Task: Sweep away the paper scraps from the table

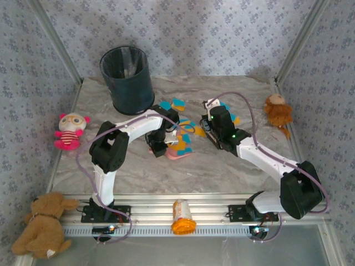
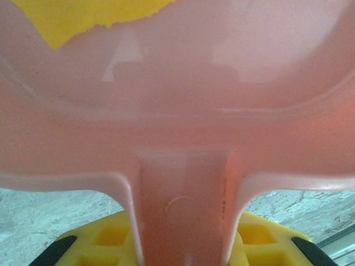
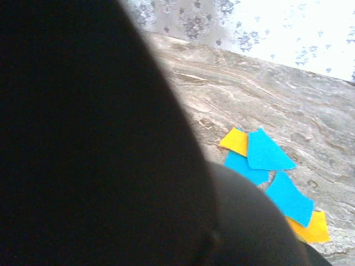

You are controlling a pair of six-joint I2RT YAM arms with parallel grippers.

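Orange-yellow and turquoise paper scraps (image 1: pixel 178 105) lie on the marble table (image 1: pixel 166 177) at its middle rear, with more (image 1: pixel 186 143) beside a pink dustpan (image 1: pixel 176 153). My left gripper (image 1: pixel 160 145) is shut on the dustpan's handle (image 2: pixel 183 210), its yellow fingers (image 2: pixel 111 239) on either side of it. Several yellow and turquoise scraps lie in the pan. My right gripper (image 1: pixel 209 108) hovers just right of the scraps, and a dark blurred shape (image 3: pixel 100 138) hides its jaws. Several scraps (image 3: pixel 260 152) lie on the table beyond that shape.
A black bin (image 1: pixel 127 80) stands at the back left. A pink and white plush doll (image 1: pixel 69 130) sits at the left edge and a brown plush (image 1: pixel 277 113) at the back right. A teddy (image 1: pixel 44 224) and an orange bottle (image 1: pixel 183 217) lie at the front rail.
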